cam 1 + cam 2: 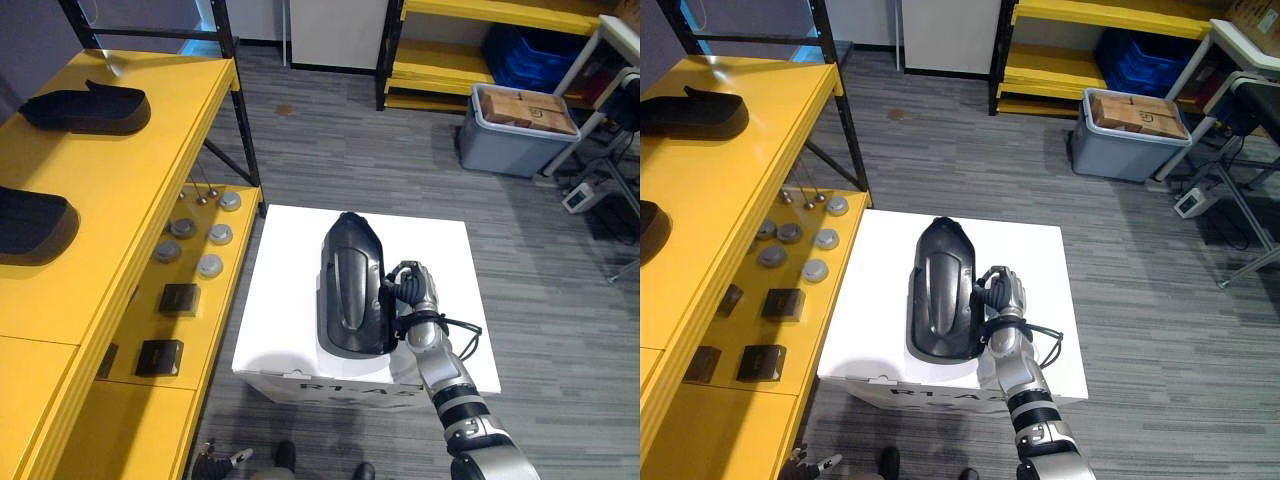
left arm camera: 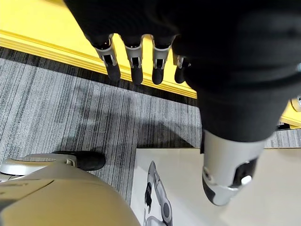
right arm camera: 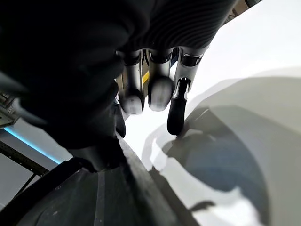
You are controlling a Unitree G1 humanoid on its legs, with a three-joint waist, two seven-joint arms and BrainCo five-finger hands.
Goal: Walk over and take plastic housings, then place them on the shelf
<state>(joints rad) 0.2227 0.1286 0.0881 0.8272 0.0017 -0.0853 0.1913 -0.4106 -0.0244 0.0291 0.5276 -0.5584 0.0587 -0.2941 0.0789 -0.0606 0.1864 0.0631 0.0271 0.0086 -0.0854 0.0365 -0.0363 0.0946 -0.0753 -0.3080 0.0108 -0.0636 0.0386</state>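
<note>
One black plastic housing is seen lying lengthwise on the white box at the centre of the frame. The right hand is set against its right rim. In the right wrist view the fingers are curled close together at that rim, and it appears to be pinched from one side only.

The left hand is shown in its own wrist view, hanging over the floor beside the shelf edge with its fingers straight and slightly spread, holding nothing.

A one-sided hold on so long a shell is judged the main risk. If it is lifted from the rim, the far end may drop and swing, and the piece may twist out of the fingers or be dragged off the box.

Two further housings are already laid on the yellow shelf at the left of the frame. A careless placement could knock them or leave the new one overhanging the edge.
</note>
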